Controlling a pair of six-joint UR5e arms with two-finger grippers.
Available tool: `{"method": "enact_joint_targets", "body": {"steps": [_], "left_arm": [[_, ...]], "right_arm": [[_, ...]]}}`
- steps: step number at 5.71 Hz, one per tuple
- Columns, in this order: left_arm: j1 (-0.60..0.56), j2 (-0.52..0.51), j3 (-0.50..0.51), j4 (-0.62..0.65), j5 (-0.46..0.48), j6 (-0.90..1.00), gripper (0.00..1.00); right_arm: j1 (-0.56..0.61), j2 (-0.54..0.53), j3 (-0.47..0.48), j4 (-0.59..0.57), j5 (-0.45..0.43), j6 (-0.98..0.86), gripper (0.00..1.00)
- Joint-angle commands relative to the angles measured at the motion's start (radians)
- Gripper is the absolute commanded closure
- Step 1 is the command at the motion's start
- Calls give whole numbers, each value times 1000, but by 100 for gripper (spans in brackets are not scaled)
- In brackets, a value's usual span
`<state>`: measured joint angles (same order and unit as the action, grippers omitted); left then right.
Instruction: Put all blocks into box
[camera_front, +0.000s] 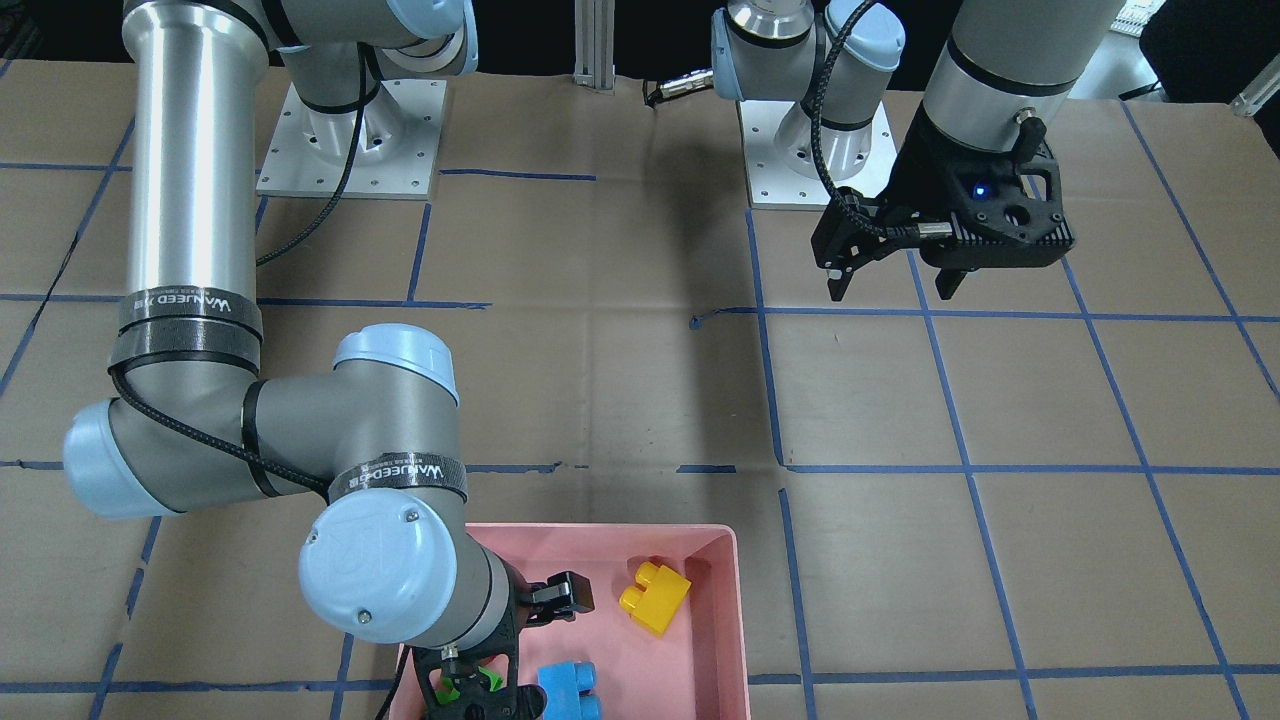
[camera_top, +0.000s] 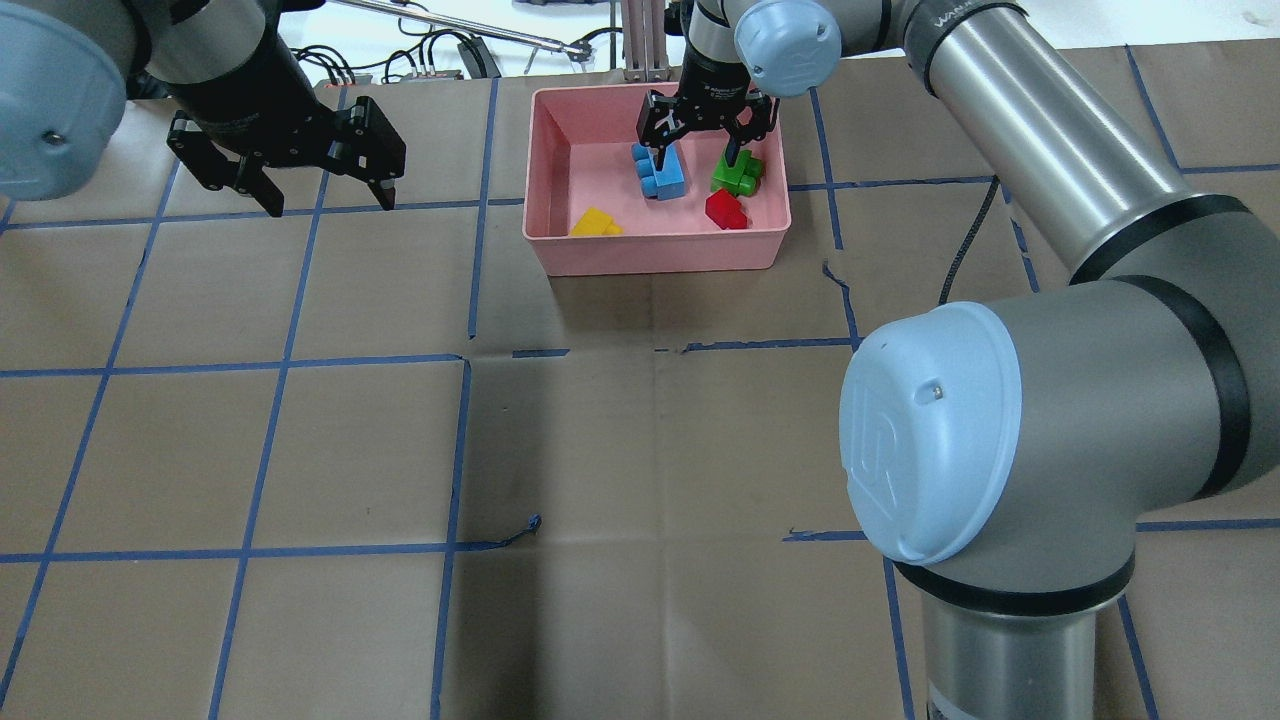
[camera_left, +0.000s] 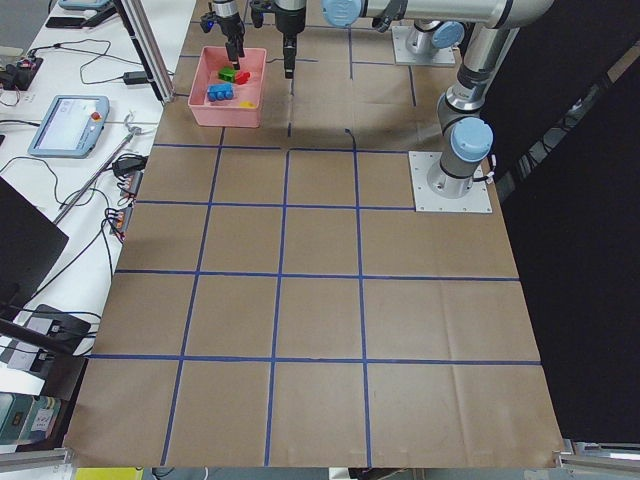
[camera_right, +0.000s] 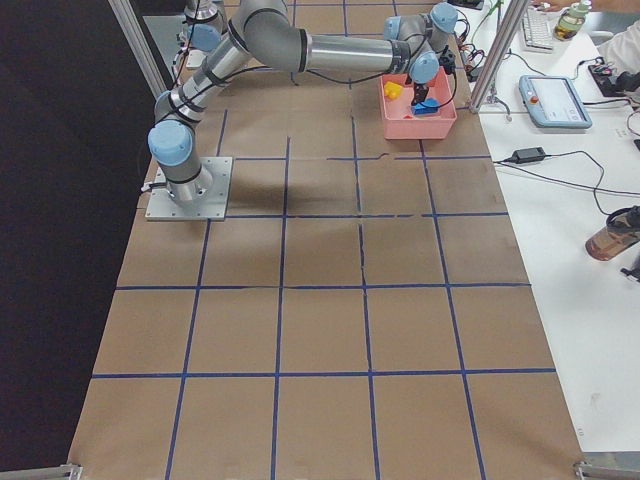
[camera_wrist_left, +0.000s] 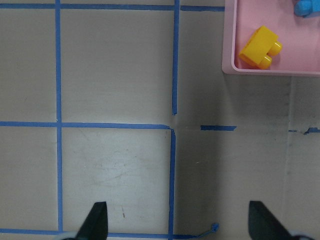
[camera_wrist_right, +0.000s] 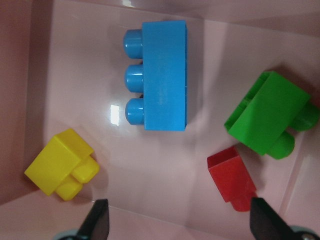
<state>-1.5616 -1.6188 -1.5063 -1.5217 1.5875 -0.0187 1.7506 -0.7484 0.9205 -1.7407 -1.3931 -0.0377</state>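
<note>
From where I stand, all four blocks lie inside the pink box. The blue block is on its side near the middle, and the green block is tipped over beside it. The red block sits close by the green one, and the yellow block is off toward the opposite wall. The right gripper hangs low over the box with its jaws spread wide and nothing between them, one finger near the blue block and the other near the green. The left gripper hovers over the table, well apart from the box, also wide and empty.

I'd say the job is as good as done, and what's left is getting the right arm out cleanly. The way to do that well is a straight lift with the jaws left as they are, so neither finger nudges the blue or green block or clips the box rim. Only then should it swing away.
</note>
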Motion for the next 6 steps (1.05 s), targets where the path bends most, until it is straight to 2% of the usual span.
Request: {"method": "enact_joint_targets", "body": {"steps": [1, 3, 4, 5, 6], "left_arm": [[0, 0, 1, 0, 0, -1, 1], [0, -1, 1, 1, 0, 0, 1], [2, 2, 3, 3, -1, -1, 1], [2, 2, 3, 3, 0, -3, 1], [3, -1, 0, 1, 0, 2, 1]], "right_arm": [[-13, -76, 7, 21, -26, -33, 0], [-92, -199, 12, 262, -174, 34, 1], [-141, -274, 14, 423, -188, 30, 1], [-155, -358, 49, 507, -191, 28, 1], [-155, -462, 154, 510, -207, 33, 1]]}}
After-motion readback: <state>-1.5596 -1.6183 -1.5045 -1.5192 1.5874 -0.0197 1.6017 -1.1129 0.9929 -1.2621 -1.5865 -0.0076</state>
